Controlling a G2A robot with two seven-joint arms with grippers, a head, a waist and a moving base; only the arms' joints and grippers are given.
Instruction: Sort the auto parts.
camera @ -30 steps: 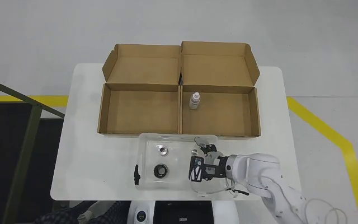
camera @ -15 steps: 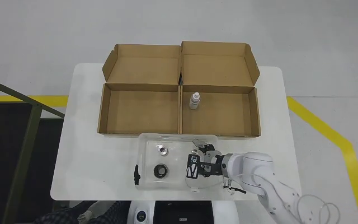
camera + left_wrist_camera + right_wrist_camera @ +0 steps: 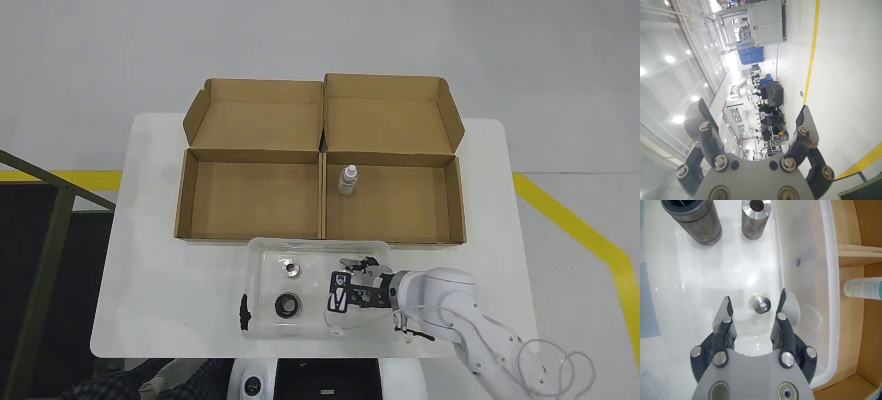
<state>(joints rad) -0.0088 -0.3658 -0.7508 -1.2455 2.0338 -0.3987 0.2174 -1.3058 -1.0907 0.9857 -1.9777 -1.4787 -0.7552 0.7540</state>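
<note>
Now, lower centre in the top view, the right pincer hangs half open, empty, inside a clear plastic tub, straddling a small silver metal stud; the left pincer gapes empty.

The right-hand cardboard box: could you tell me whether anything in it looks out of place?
Only a small white bottle, upright near the left wall of the box. It is odd merely in being unlike the metal cylinders in the clear bin.

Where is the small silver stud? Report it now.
Right wrist view: the small silver stud sits on the clear bin floor between the open right gripper's fingers, touching neither, near the wall facing the cardboard boxes.
</note>
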